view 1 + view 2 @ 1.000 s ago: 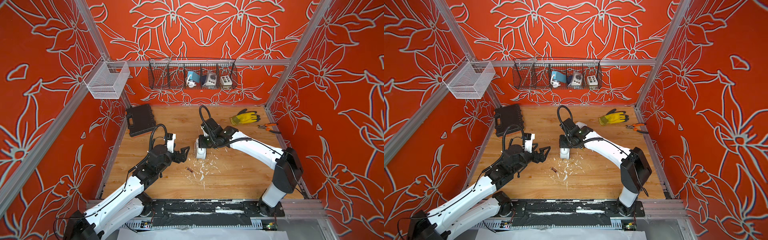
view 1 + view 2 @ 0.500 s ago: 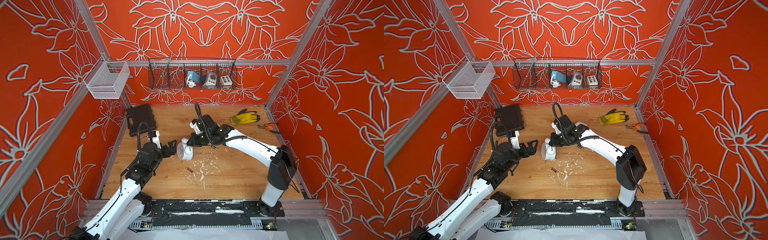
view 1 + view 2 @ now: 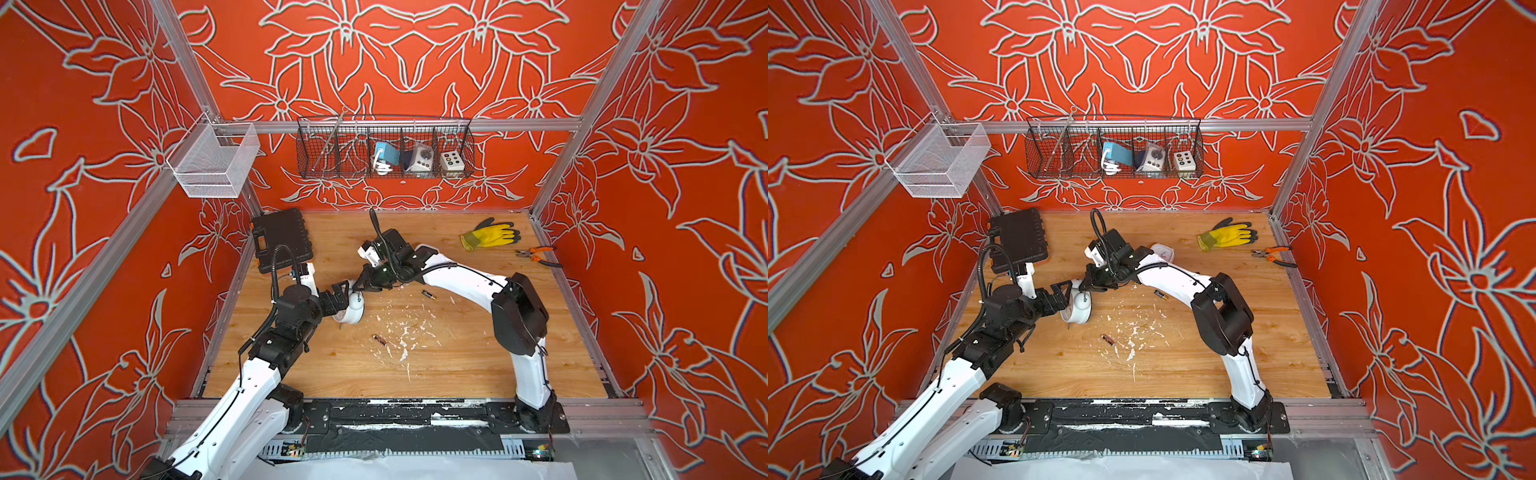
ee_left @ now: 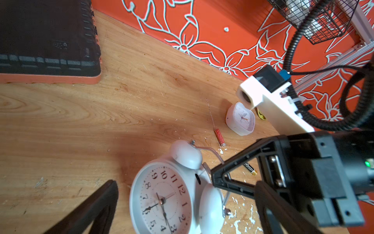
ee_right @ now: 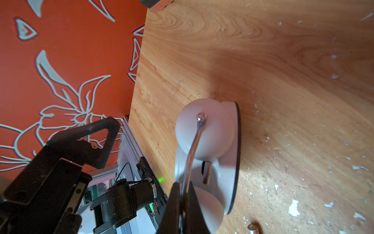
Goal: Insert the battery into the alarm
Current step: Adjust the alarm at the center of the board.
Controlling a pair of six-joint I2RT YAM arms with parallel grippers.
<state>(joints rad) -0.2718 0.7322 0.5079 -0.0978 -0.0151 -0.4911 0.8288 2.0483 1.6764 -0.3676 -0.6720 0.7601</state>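
Your right fingers point(image 5: 173, 204) pinch the thin metal handle point(image 5: 192, 145) of the white twin-bell alarm clock point(image 3: 353, 309). Left fingers point(image 4: 101, 202) gape wide beside its face. Black AA battery point(image 3: 428, 294) lies loose on wooden worktop point(image 3: 457, 365), near clock.

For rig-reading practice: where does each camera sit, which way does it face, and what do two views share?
Both top views: high above arm bases, looking down at table; both arms show.
Left wrist: on left arm, facing alarm dial; open left gripper shows.
Right wrist: on right arm, facing alarm bells; right gripper grips its handle.
Shared: both wrist views show the alarm.
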